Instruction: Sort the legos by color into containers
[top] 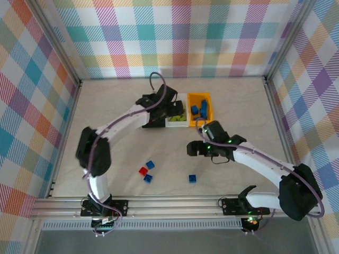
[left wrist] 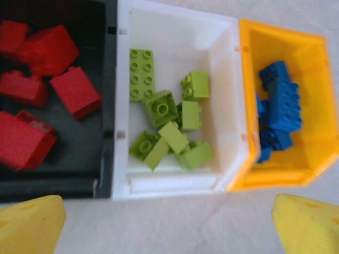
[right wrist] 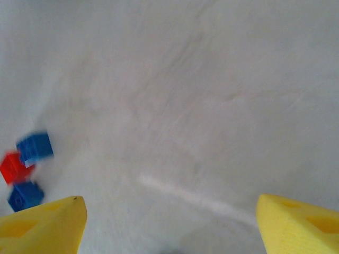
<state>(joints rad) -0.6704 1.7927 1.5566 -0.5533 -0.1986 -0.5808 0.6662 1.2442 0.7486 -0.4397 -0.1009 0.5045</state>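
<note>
3 bins [left wrist: 225, 79] — seemingly 4 loose legos [top: 150, 164]

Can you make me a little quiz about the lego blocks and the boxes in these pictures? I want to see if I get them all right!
1. Pick one: what colour are the legos in the white bin? A red, B yellow-green, C blue.
2. True or false: the right gripper is holding a lego.
3. Count: how many legos lie loose on the table?

Key:
1. B.
2. False. It is open, with nothing between its fingers.
3. Four: three blue legos and one red lego.
</note>
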